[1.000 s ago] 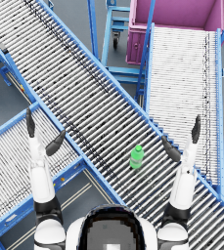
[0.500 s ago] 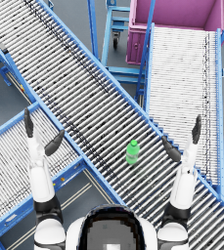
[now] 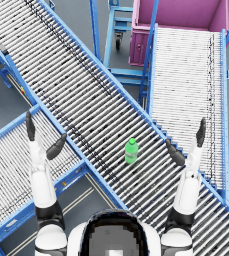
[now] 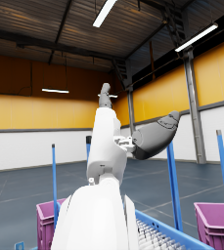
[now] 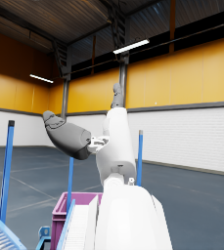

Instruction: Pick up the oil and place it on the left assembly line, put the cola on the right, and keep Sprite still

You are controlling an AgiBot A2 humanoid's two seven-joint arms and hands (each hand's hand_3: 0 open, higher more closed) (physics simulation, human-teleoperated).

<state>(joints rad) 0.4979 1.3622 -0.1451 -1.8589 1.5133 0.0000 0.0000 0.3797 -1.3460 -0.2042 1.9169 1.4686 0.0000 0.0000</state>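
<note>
A green Sprite bottle point(image 3: 131, 151) is seen on the rollers of the middle conveyor point(image 3: 81, 95), the long belt running diagonally across the head view; the bottle is placed toward the robot's end of that belt, roughly between the two raised hands and touched by neither; its cap end is turned toward the far side; whether it stands or lies cannot be told for certain.

The left hand point(image 3: 40, 142) is held up over the left assembly line point(image 3: 6, 170), well apart from the bottle; its fingers point(image 3: 30, 126) are released and spread, nothing grasped; in the left wrist view the left hand point(image 4: 118, 141) is shown raised against the hall wall, one dark finger stuck out sideways and another pointed straight up, nothing between them.

The right hand point(image 3: 190, 149) is held up near where the middle conveyor meets the right assembly line point(image 3: 186, 85), also apart from the bottle; its fingers point(image 3: 201, 132) are likewise released and apart, nothing held; the right wrist view shows the right hand point(image 5: 106, 141) the same way, one finger out to the side, one upward.

A purple bin point(image 3: 186, 15) is set at the far end of the right assembly line; blue rails point(image 3: 16, 85) are seen along the belts; grey floor point(image 3: 1, 107) is seen between them.
</note>
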